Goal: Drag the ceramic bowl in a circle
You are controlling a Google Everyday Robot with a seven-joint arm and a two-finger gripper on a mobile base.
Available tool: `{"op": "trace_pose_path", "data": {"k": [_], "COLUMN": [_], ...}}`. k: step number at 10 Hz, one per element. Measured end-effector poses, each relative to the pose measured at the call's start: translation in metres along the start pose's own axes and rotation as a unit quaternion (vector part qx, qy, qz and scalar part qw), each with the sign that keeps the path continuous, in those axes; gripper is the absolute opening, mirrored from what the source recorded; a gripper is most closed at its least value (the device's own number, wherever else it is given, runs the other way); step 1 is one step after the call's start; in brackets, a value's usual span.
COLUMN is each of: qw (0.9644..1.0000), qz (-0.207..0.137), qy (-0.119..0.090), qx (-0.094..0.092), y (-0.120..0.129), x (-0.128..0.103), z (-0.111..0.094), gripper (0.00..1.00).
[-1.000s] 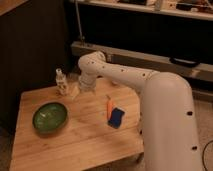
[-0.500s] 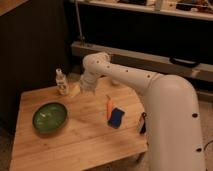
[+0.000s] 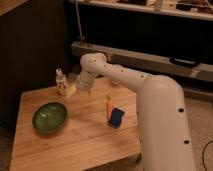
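So the bowl [image 3: 50, 117] sits on the left part of the table [image 3: 90, 147] from where I stand, a bit apart from the gripper [image 3: 71, 90]. The arm [image 3: 150, 100] reaches over the back edge, and the gripper hangs just beside a small bottle [image 3: 60, 81], jaws spread wide, empty as far as I can tell. A blue-and-orange thing [image 3: 114, 115] lies further right.

One camera, set high, looking down at an angle onto the table.

It sits above and behind the arm [image 3: 160, 115], whose white bulk fills the right foreground. It faces down and left across the wooden table [image 3: 80, 145] toward dark shelving behind. Mid range; the near-left corner is cut off. The gripper [image 3: 71, 90] is left of centre, over the table's far side, just beside the small bottle [image 3: 60, 80].
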Motion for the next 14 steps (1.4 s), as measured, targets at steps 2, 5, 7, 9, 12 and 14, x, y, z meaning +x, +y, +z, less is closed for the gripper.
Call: {"op": "trace_pose_path", "data": {"k": [2, 5, 7, 9, 12, 14], "qw": [0.9999, 0.9994, 0.9989, 0.9987, 0.9976, 0.9967], "qz": [-0.007, -0.017, -0.027, -0.038, -0.061, -0.070], "qy": [-0.007, -0.018, -0.025, -0.027, -0.030, -0.028], "qx": [-0.009, -0.025, -0.029, -0.019, 0.018, 0.031], "y": [-0.018, -0.033, -0.044, -0.050, -0.056, -0.058], "x": [0.004, 0.002, -0.003, -0.004, -0.005, -0.006], "z": [0.010, 0.017, 0.021, 0.024, 0.025, 0.024], "gripper": [0.80, 0.80, 0.80, 0.80, 0.80, 0.80]}}
